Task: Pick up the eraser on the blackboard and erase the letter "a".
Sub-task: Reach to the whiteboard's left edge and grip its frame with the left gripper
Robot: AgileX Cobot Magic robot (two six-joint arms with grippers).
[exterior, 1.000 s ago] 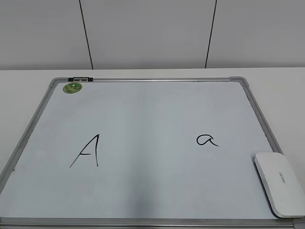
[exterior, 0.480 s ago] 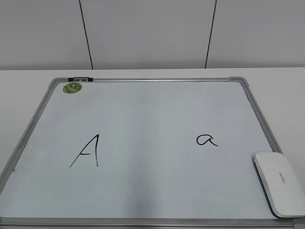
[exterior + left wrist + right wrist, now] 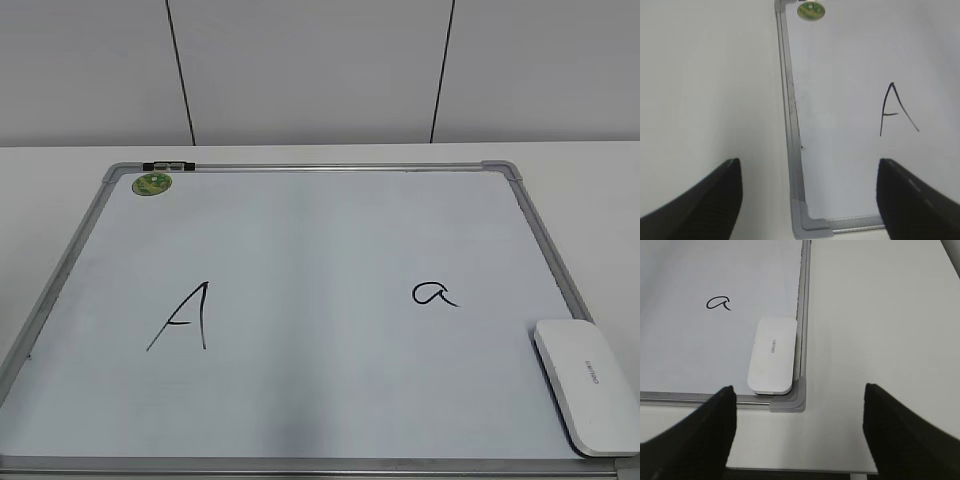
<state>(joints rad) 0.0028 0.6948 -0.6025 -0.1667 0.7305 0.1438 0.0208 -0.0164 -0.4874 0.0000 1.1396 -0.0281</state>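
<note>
Heads up: your right gripper hangs wide open and empty, and with the eraser jammed against the blackboard frame, 1 finger could catch the rail and botch the grab.

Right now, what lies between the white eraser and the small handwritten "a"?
Only bare whiteboard surface separates the white glossy eraser from the small black "a", clearest in the right wrist view.

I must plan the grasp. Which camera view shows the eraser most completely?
The right wrist view: the whole eraser lies in frame, in the blackboard's corner against the frame, top lettering visible. The exterior view cuts the eraser at the picture's right edge. The left wrist view does not show it.
</note>
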